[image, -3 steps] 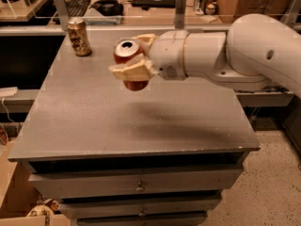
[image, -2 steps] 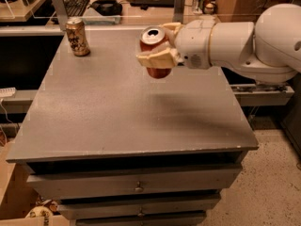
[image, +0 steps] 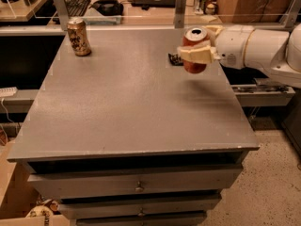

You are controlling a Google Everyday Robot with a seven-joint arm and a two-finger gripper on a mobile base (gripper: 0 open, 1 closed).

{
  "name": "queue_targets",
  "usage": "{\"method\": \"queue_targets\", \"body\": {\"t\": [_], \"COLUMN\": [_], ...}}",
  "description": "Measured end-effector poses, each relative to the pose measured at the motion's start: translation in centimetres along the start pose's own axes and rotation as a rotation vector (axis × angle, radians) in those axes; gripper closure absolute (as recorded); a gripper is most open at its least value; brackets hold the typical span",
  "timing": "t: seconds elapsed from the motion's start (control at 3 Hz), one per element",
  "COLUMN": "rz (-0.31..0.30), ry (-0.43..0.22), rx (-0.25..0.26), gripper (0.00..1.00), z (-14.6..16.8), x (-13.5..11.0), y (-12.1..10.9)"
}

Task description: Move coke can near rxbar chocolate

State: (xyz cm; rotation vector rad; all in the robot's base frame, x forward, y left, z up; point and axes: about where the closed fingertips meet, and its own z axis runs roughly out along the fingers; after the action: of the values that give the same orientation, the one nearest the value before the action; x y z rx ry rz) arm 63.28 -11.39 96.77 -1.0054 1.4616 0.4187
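You see the arm (image: 256, 48) reaching in level from the right of the rxbar chocolate (image: 175, 59). The gripper (image: 192, 48) hangs just right of this bar, above the table (image: 127, 112). Its jaws are clamped on the coke can (image: 194, 68), which is upright and off the surface. 1 gold-brown can (image: 78, 36) stands well left of the bar. The drawers (image: 136, 182) below are closed.

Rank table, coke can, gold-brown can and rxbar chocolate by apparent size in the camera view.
table
coke can and gold-brown can: too alike to rank
rxbar chocolate, partly hidden behind the gripper holding the coke can above the table
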Motion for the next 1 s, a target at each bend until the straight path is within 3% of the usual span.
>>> {"method": "queue_targets", "body": {"t": [0.67, 1.0], "rz": [0.076, 0.113], "ry": [0.032, 0.028], "rx": [0.092, 0.125], "gripper": [1.0, 0.82], "z": [-1.3, -2.1], "x": [4.1, 5.3], "y": [-4.6, -6.3]}}
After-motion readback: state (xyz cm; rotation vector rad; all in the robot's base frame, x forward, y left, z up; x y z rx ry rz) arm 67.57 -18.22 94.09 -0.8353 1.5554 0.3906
